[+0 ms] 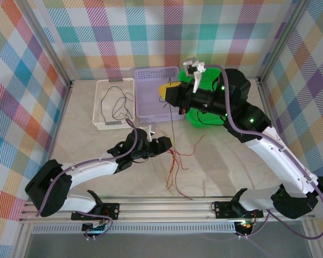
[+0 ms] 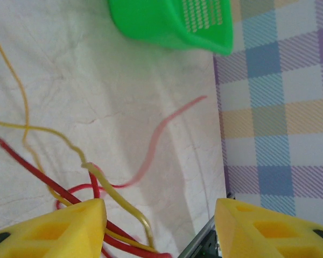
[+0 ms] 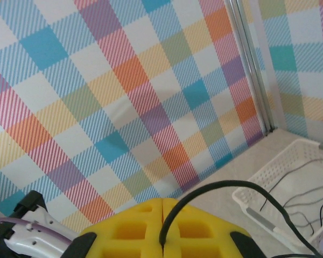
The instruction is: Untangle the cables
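A loose tangle of red and orange-yellow cables (image 1: 175,167) lies on the table in front of the arms. My left gripper (image 1: 171,144) hovers at its top end, jaws open. In the left wrist view the red cable (image 2: 54,185) and a yellow cable (image 2: 116,196) run past the left finger (image 2: 59,231); the gripper (image 2: 160,231) holds nothing. My right gripper (image 1: 170,92) is raised over the purple basket, shut on a black cable (image 1: 173,123) that hangs straight down to the tangle. The right wrist view shows that black cable (image 3: 204,192) pinched between the yellow fingers of the gripper (image 3: 162,228).
A white basket (image 1: 100,102) at the back left holds several black cables (image 1: 118,105). Beside it stands a purple basket (image 1: 151,75), and a green basket (image 1: 200,121) sits under the right arm. Checkered walls enclose the table.
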